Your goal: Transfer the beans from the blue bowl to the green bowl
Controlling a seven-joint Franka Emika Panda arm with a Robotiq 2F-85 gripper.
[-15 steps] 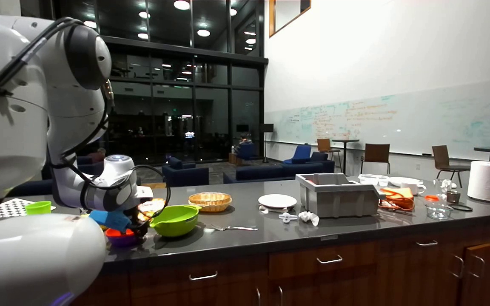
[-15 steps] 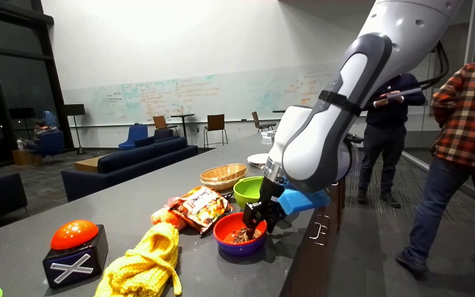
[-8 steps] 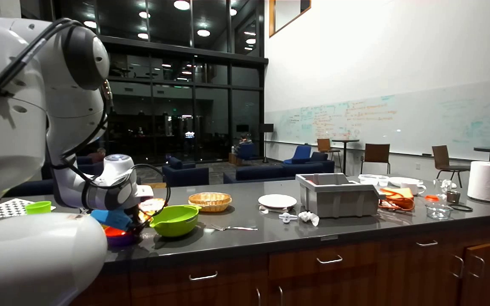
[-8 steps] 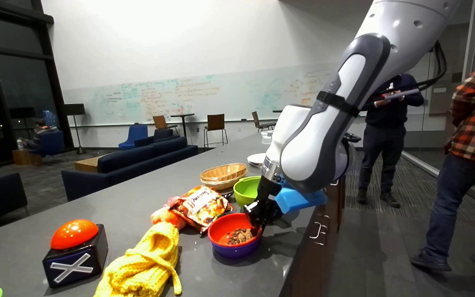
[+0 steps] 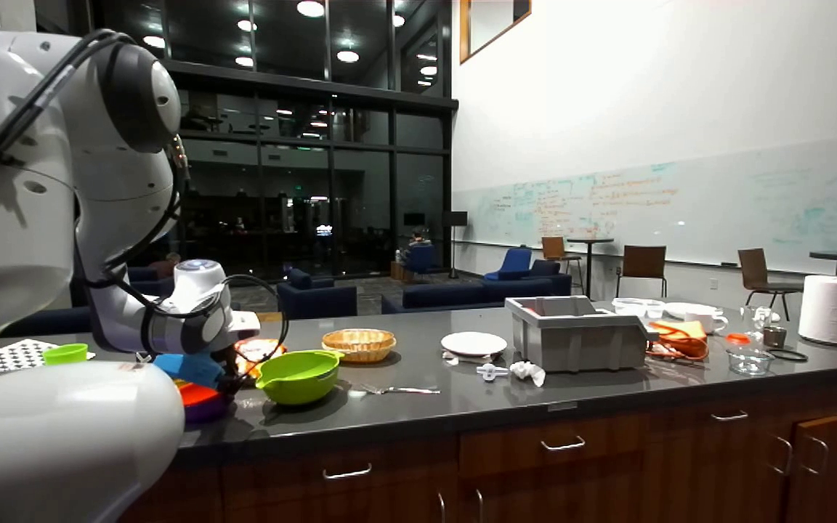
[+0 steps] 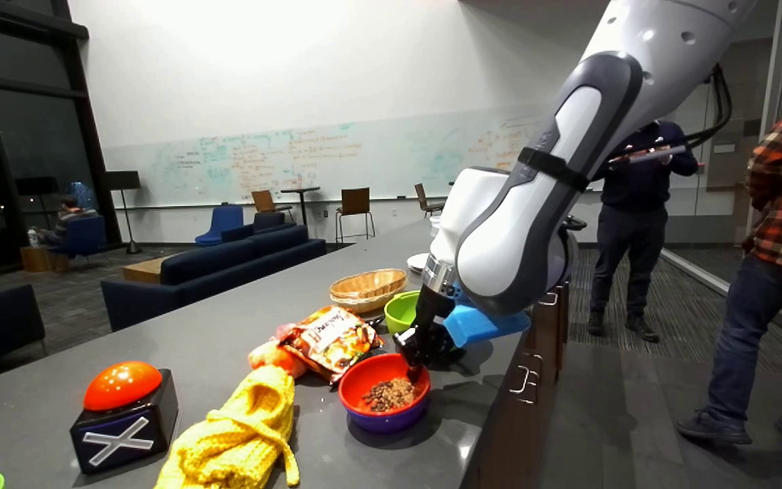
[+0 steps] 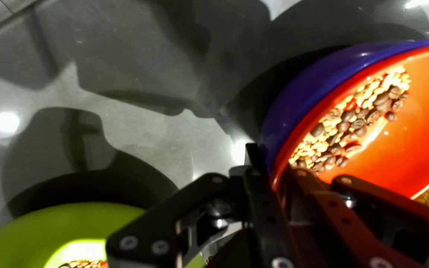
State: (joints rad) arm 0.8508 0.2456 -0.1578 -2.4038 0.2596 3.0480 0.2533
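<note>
I see the black two-fingered pincer [image 7: 276,169] pinching the rim of the small round plastic-looking blue bowl [image 7: 423,123], red-orange within, at the right of the wrist view. The beans [image 7: 348,123], a heap of dark brown and tan pieces, lie inside it. Lower left there is the wide round lime-green bowl [image 7: 69,223], some tan and reddish bits [image 7: 84,264] showing in it; in an exterior view it stands on the polished grey bench [image 5: 418,363].
</note>
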